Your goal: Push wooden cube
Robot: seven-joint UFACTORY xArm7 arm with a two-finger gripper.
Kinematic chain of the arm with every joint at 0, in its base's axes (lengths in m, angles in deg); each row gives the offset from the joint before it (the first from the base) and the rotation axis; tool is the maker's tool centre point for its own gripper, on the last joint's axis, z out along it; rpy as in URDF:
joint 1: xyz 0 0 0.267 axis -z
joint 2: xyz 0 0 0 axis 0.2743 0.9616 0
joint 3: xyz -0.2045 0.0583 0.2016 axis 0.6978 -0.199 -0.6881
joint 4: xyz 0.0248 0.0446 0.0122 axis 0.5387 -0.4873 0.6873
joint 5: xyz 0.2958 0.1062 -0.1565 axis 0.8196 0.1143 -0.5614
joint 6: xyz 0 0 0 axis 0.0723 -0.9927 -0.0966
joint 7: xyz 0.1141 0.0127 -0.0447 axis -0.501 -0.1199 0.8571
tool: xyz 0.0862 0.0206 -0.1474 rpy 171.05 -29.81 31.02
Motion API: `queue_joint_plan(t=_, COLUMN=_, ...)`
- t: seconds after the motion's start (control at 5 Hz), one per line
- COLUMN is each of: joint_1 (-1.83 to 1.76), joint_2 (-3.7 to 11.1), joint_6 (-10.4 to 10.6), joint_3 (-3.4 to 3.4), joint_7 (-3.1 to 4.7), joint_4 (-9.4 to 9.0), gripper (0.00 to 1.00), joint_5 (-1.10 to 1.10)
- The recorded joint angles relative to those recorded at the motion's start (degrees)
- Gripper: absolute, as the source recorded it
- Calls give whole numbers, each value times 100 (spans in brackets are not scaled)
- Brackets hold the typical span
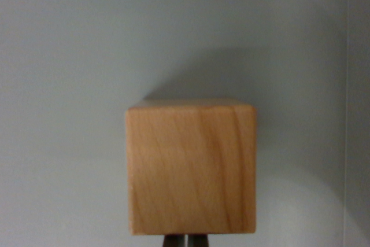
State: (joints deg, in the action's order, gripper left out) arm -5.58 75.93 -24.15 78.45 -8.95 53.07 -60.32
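Observation:
A light wooden cube [191,169] fills the lower middle of the wrist view, resting on a pale grey surface [69,85]. Its near face shows wavy grain, and a thin strip of its side face is visible above. Just below the cube, at the bottom edge of the picture, the two dark fingers of my gripper [185,240] stand close together with only a thin slit between them. They sit right against the cube's lower edge, and the cube hides their tips while the frame cuts them off.
The cube casts a soft shadow up and to the wrist view's right. A faint vertical seam [348,108] runs down the surface near the right edge.

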Motion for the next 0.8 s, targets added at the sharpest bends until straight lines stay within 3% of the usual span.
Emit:
queue_joint_plan(t=0.2, joint_1=1, joint_2=155, joint_6=-102, joint_3=-22, joint_7=-27, joint_4=257, gripper=100, joint_5=5)
queue_joint_plan(t=0.4, joint_1=1, joint_2=155, joint_6=-102, joint_3=-22, joint_7=-27, joint_4=257, gripper=100, joint_5=5)
queue_joint_plan(t=0.6, joint_1=2, joint_2=321, joint_6=-212, joint_3=-46, joint_7=-56, joint_4=533, gripper=100, joint_5=11)
queue_joint_plan(t=0.8, joint_1=2, joint_2=321, joint_6=-212, joint_3=-46, joint_7=-56, joint_4=533, gripper=100, joint_5=11)
